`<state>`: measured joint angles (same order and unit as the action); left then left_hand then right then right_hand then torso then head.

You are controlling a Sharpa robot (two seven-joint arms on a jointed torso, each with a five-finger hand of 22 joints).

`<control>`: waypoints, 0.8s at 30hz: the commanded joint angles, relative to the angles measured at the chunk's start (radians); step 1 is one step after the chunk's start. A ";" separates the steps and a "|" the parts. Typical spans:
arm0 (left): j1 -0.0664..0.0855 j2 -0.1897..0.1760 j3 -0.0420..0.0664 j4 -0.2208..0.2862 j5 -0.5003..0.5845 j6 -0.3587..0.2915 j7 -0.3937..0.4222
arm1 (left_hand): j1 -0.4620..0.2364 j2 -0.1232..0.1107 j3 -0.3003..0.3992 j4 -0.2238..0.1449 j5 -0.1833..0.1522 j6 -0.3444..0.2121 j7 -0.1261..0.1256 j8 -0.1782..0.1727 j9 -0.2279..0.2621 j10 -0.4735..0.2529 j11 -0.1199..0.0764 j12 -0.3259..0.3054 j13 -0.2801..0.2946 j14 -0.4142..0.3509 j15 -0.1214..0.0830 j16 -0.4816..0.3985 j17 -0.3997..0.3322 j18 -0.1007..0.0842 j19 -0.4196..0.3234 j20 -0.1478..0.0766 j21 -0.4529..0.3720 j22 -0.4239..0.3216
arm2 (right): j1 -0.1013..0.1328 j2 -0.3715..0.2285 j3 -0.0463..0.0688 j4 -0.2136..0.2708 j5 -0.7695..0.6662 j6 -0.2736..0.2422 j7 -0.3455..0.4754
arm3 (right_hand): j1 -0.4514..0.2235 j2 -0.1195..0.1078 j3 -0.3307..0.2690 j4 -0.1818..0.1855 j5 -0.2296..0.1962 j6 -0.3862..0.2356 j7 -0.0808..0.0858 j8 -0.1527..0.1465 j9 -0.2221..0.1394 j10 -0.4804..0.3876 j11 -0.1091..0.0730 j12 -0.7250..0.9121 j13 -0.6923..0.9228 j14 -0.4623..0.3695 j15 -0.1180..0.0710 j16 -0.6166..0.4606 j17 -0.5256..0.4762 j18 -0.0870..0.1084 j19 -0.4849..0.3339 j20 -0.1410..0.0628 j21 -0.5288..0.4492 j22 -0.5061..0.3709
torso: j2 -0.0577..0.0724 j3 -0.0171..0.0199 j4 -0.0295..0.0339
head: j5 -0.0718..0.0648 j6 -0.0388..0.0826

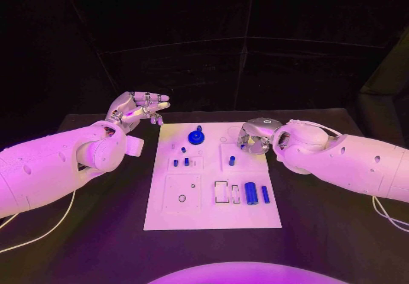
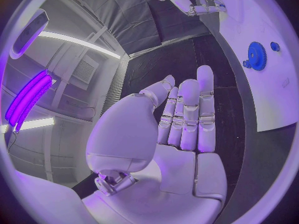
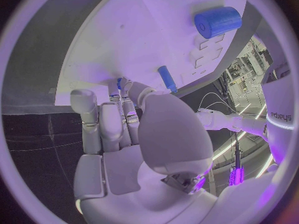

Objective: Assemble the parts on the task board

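white task board [image 1: 213,207], blue gear [image 1: 197,138] and blue parts [image 1: 252,193], black table [image 1: 324,236], silver hands.

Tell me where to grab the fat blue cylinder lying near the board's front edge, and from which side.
Grip the fat blue cylinder across its round middle, coming straight down from above. It lies on its side; a thinner blue pin sits close on one flank, so keep the fingers narrow. The right hand is probably nearer.
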<state>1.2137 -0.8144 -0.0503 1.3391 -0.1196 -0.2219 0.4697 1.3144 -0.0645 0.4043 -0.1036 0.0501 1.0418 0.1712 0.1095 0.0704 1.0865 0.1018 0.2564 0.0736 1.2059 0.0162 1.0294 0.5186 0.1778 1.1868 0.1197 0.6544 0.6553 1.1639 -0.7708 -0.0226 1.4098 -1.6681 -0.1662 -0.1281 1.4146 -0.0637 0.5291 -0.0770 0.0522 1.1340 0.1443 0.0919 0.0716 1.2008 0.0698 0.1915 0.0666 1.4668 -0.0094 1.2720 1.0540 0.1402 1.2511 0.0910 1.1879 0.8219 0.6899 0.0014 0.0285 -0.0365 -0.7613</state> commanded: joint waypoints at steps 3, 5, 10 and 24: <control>0.001 0.001 0.001 0.000 0.007 -0.004 -0.010 | 0.011 0.003 -0.001 -0.007 0.000 0.000 0.008 0.005 -0.001 -0.002 0.003 0.004 -0.001 -0.006 0.000 -0.006 -0.003 0.005 0.000 -0.005 -0.008 -0.002 | -0.004 -0.014 -0.003 0.023 -0.005 -0.085 0.014 | -0.015 -0.002 0.013 -0.002 0.006 0.008 0.000 -0.007 -0.001 0.005 0.000 -0.008 0.000 0.020 -0.006 0.010 0.003 -0.004 0.007 0.000 0.009 0.004 | -0.001 0.0002 -0.0002 | 0.000 0.001; 0.001 0.001 0.001 -0.001 0.007 -0.002 -0.011 | 0.011 0.002 -0.001 -0.007 0.000 -0.002 0.009 0.005 -0.001 -0.004 0.003 0.004 -0.001 -0.007 0.001 -0.006 -0.004 0.005 0.000 -0.005 -0.008 -0.002 | -0.004 -0.021 -0.003 0.037 0.001 -0.106 0.024 | -0.016 -0.004 0.015 -0.003 0.009 0.008 0.000 -0.008 -0.001 0.006 0.000 -0.010 0.000 0.020 -0.006 0.011 0.004 -0.004 0.007 0.000 0.010 0.006 | -0.001 -0.0003 0.0000 | 0.000 0.001; 0.001 0.003 0.001 -0.007 0.007 0.001 -0.013 | 0.004 -0.002 -0.007 -0.005 0.000 -0.008 0.012 0.004 -0.002 -0.010 0.007 0.004 -0.002 -0.010 0.004 -0.008 -0.007 0.004 -0.001 -0.003 -0.012 -0.005 | -0.003 -0.041 -0.003 0.071 0.018 -0.141 0.039 | -0.025 -0.014 0.029 -0.010 0.025 0.007 0.001 -0.012 -0.002 0.006 0.001 -0.015 -0.001 0.020 -0.005 0.011 0.001 -0.004 0.006 0.000 0.012 0.007 | -0.003 -0.0009 0.0004 | 0.000 0.008; 0.001 0.007 0.001 -0.028 0.007 0.010 -0.017 | -0.008 -0.006 -0.016 0.001 0.000 -0.015 0.014 0.006 -0.002 -0.017 0.009 0.008 -0.003 -0.012 0.007 -0.009 -0.012 0.004 -0.002 0.000 -0.018 -0.009 | -0.002 -0.087 -0.001 0.187 0.053 -0.228 0.070 | -0.032 -0.029 0.044 -0.020 0.035 0.007 0.002 -0.017 -0.002 0.006 0.003 -0.023 -0.001 0.023 -0.004 0.021 0.013 -0.007 0.012 0.001 0.025 0.027 | -0.002 -0.0010 0.0010 | 0.016 0.014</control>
<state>1.2134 -0.8094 -0.0505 1.3114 -0.1178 -0.2221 0.4519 1.3142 -0.0647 0.3919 -0.1022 0.0501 1.0307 0.1821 0.1095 0.0695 1.0773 0.1110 0.2602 0.0723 1.1988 0.0235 1.0253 0.5082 0.1773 1.1868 0.1197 0.6409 0.6472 1.1599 -0.8579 -0.0241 1.5776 -1.6380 -0.3340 -0.0886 1.3890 -0.0895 0.5674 -0.0989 0.0840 1.1338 0.1444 0.0810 0.0700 1.2008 0.0698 0.1721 0.0650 1.4668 -0.0093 1.2895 1.0660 0.1401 1.2584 0.0908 1.2080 0.8472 0.6867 0.0006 0.0284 -0.0265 -0.7482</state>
